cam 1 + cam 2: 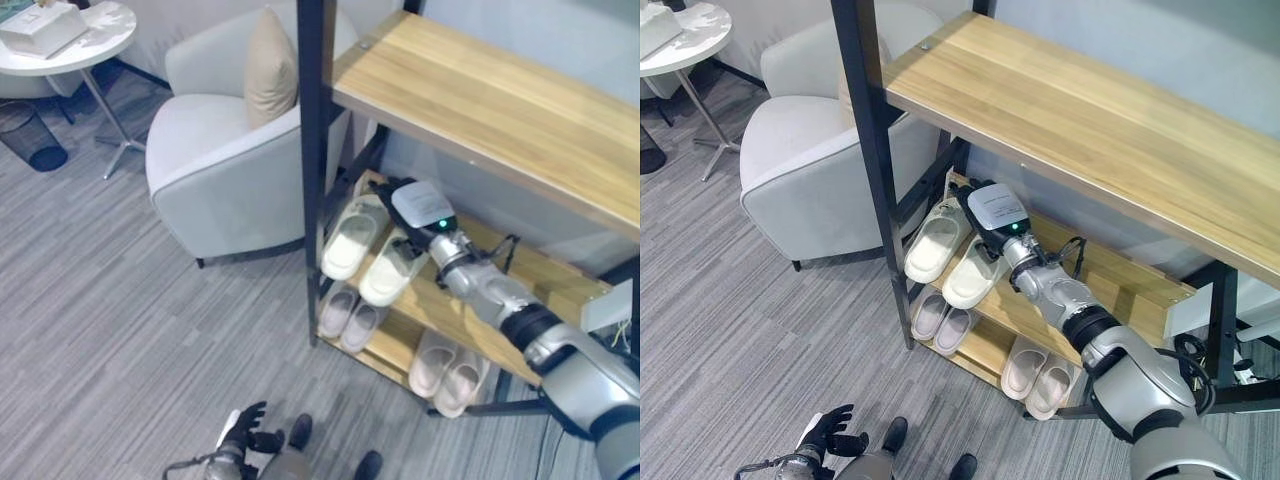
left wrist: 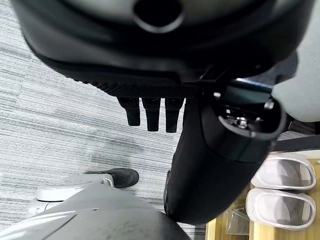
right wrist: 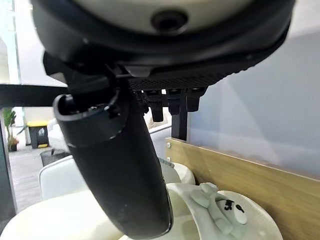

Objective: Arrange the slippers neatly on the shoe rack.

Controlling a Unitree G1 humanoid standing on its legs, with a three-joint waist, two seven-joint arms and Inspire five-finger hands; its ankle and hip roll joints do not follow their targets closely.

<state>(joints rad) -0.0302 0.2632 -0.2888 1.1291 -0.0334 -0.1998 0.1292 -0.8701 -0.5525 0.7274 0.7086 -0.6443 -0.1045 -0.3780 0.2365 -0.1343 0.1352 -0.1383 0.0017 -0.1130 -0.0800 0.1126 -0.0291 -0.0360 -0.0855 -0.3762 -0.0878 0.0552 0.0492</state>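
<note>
A pair of cream slippers [image 1: 352, 238] lies on the middle shelf [image 1: 540, 275] of the wooden shoe rack, heels outward. My right hand [image 1: 388, 192] hangs over their toe end, at the back of that shelf. It is open; its thumb [image 3: 125, 170] reaches down over a cream slipper [image 3: 220, 210] that carries a small raised figure. I cannot tell whether the thumb touches it. Two pinkish pairs, one at the left [image 1: 350, 318] and one at the right [image 1: 450, 372], rest on the bottom shelf. My left hand [image 1: 245, 425] hangs low over the carpet, open and holding nothing.
The rack's black post [image 1: 312, 170] stands just left of the slippers, and the wide top shelf [image 1: 500, 95] overhangs my right arm. A pale armchair [image 1: 215, 160] with a beige cushion [image 1: 270, 65] sits close to the rack's left. Farther left are a round white table [image 1: 85, 50] and a black bin [image 1: 30, 135].
</note>
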